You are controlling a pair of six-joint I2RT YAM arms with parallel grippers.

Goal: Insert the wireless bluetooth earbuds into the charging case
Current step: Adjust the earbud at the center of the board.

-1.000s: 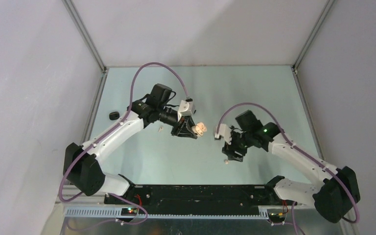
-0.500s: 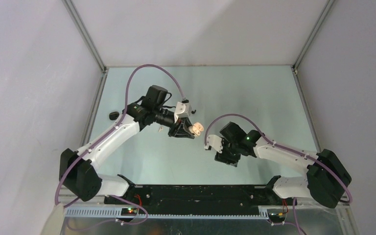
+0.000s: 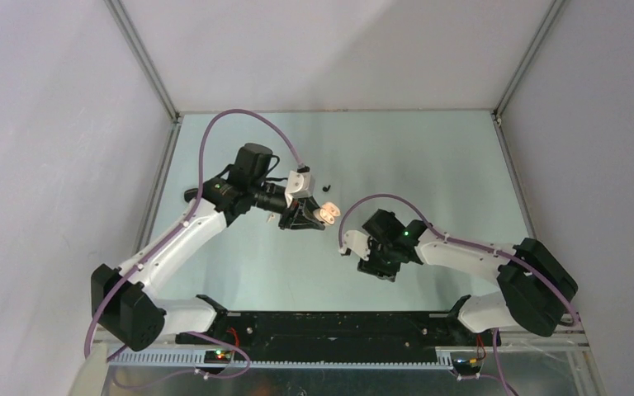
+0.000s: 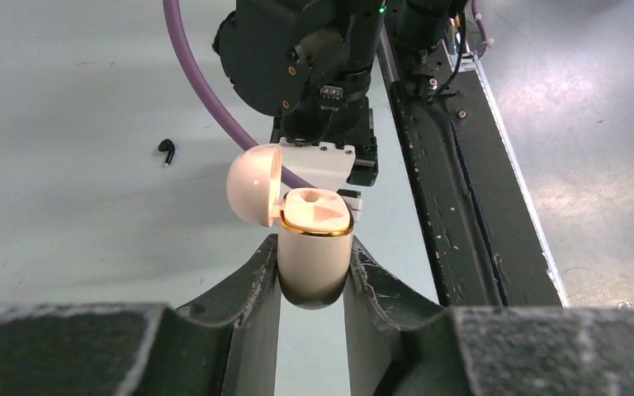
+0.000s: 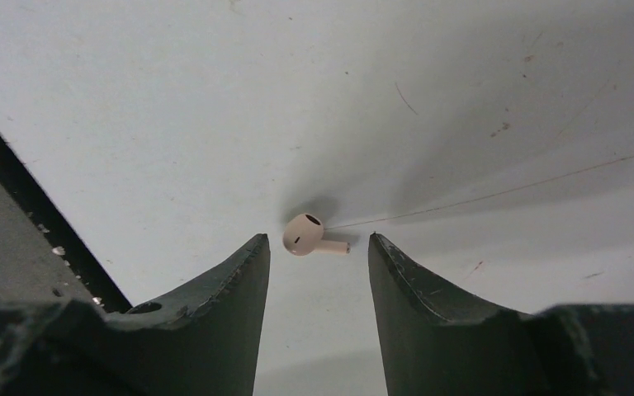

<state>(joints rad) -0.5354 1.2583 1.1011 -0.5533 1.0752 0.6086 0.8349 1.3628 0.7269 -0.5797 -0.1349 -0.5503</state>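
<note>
The left gripper (image 4: 314, 264) clamps the cream charging case (image 4: 317, 216) upright, its lid (image 4: 253, 183) open toward nine o'clock. A black earbud (image 4: 166, 149) lies on the table (image 4: 66, 214), at ten o'clock from the case. The right gripper (image 5: 318, 241) is partly open over a cream earbud (image 5: 301, 234), which lies between the jaws and seems untouched.

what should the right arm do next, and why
Probably lower the right gripper and close on the cream earbud: it lies on the table, framed between the open fingers but not yet gripped, while the left gripper holds the charging case with its lid open.
</note>
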